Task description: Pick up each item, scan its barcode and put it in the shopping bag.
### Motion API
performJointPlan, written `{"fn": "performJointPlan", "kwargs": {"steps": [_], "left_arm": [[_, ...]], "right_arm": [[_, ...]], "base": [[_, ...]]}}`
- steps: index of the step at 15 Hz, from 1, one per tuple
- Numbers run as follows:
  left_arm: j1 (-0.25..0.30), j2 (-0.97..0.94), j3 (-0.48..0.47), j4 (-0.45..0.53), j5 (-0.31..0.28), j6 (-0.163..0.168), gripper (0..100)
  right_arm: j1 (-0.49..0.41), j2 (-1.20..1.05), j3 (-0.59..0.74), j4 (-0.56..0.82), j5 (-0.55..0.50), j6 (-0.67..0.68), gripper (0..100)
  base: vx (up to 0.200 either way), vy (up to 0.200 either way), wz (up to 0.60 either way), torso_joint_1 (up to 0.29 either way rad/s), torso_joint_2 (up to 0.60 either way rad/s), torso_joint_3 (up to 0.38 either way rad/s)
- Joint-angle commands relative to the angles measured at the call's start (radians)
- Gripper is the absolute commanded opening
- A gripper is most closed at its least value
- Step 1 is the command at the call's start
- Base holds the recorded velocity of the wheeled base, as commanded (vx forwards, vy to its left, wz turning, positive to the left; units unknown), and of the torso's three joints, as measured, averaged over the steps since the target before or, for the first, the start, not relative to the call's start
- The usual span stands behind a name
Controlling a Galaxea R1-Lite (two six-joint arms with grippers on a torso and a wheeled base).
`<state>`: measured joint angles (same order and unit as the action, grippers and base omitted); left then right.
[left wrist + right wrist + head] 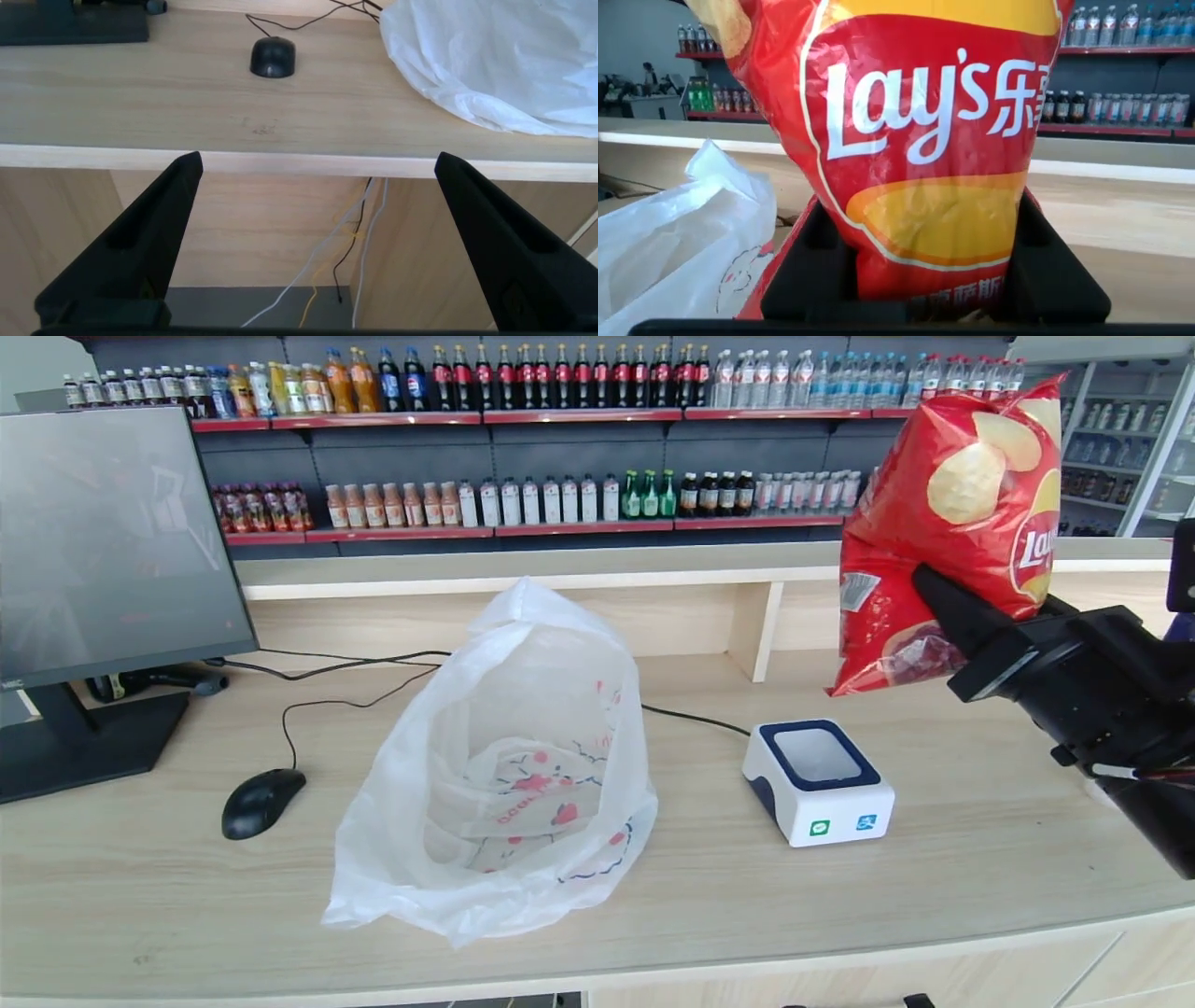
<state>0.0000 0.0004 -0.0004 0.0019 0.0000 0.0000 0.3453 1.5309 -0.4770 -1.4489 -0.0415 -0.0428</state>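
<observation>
- The right gripper's [929, 271] fingers [820, 266] pinch the lower part of the chip bag [962, 504], one black finger on each face, and the film bulges between them.
- The grip looks sound, but the hold should stay light. The bag is probably air-filled and weighs little, its glossy film is likely slippery, and a hard squeeze would crush the chips.
- The low hold leaves the upper part free to flop, so it may sway if turned quickly.
- The chip bag is red with a yellow band and chip pictures. It hangs upright in the air, above and to the right of the scanner [817, 784], and does not touch it.
- A pale printed panel sits on its edge toward the scanner. I cannot tell whether that is the barcode.
- The shopping bag [513, 756] stands open-mouthed just left of the scanner, soft and thin.
- The left gripper [318, 161] hangs with its fingers spread wide and holding nothing. It is low at the counter's [308, 121] front edge, well left of the scanner.
</observation>
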Motion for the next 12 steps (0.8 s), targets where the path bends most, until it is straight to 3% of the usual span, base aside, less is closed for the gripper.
{"fn": "performJointPlan", "kwargs": {"steps": [1,12], "left_arm": [[0.0,0.0,0.0,0.0,0.0,0.0,100],[0.002,0.0,-0.001,0.0,0.0,-0.009,100]], "right_arm": [[-0.029,0.0,0.005,0.002,0.0,-0.005,0],[-0.023,-0.08,0.077,0.002,0.0,-0.006,0]], "base": [[0.0,0.2,0.0,-0.012,-0.01,0.007],[0.0,0.2,0.0,0.005,0.0,0.003]]}}
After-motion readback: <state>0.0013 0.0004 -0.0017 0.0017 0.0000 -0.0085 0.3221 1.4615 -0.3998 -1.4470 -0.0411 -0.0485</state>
